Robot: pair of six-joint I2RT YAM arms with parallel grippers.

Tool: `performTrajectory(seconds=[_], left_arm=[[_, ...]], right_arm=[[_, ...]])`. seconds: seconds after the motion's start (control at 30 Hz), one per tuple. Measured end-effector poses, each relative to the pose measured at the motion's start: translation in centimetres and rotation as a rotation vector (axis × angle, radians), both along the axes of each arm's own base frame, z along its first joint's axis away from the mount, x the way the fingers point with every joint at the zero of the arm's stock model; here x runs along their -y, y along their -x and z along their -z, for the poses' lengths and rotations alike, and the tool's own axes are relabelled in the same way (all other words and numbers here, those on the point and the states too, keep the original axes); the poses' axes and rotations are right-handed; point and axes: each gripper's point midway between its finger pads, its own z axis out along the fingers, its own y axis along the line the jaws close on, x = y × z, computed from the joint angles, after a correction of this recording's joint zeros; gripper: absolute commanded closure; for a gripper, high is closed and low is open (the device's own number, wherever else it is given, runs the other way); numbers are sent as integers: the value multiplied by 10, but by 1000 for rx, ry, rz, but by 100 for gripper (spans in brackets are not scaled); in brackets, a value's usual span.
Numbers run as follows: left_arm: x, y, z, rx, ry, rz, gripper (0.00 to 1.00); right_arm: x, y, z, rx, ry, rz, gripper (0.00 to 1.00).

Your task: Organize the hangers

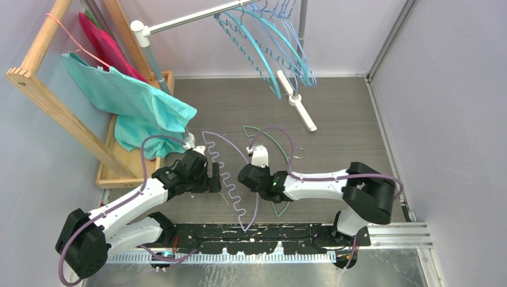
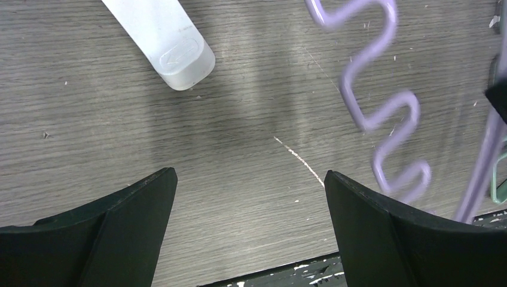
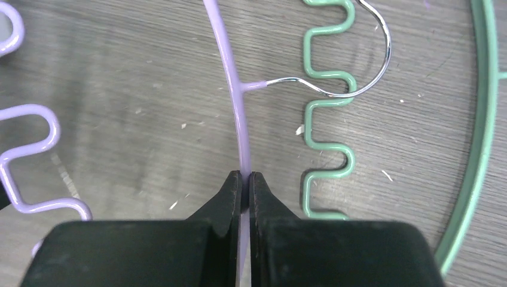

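Note:
A lavender hanger (image 1: 233,194) with a wavy bar is held up off the table between my two grippers. My right gripper (image 1: 246,175) is shut on its thin arch (image 3: 230,72), just below the small metal hook (image 3: 365,84). A green hanger (image 1: 269,136) lies under it, and its zigzag bar (image 3: 326,119) shows right of my right gripper (image 3: 245,176). My left gripper (image 1: 214,178) is open and empty (image 2: 250,176), just left of the lavender wavy bar (image 2: 382,113). Several light blue and teal hangers (image 1: 269,42) hang on the grey rail (image 1: 191,20).
The rail stand's white foot (image 1: 301,104) lies at the back middle, and another white foot end (image 2: 173,48) lies near my left gripper. A wooden rack (image 1: 54,107) with a teal cloth (image 1: 137,101), a pink cloth and a pink wire hanger (image 1: 75,42) stands at the left over a wooden tray (image 1: 116,161).

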Motion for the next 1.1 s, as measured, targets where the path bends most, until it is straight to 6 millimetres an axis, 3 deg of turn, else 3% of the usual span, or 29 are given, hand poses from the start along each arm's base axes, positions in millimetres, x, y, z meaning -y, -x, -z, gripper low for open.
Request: performTrajectory(seconds=[0.2,0.43,0.73,0.87,1.1], left_arm=[[1,-1,5,-13,-10,1,2],[2,4,14,-58,-24,20,2],[8,4,17,-68,-13,38,2],[5,5,22,-83,-36,31,2],[1,7,21,-91,-51,37,2]], right_arm=[[-8,18,-46,85,-16,-96,99],[-3,29,-71,167,33,-120,99],[0,41,-135,256,-141,-207,99],[4,48,-143,269,-172,-265,99],[4,49,-140,285,-159,-298,99]])
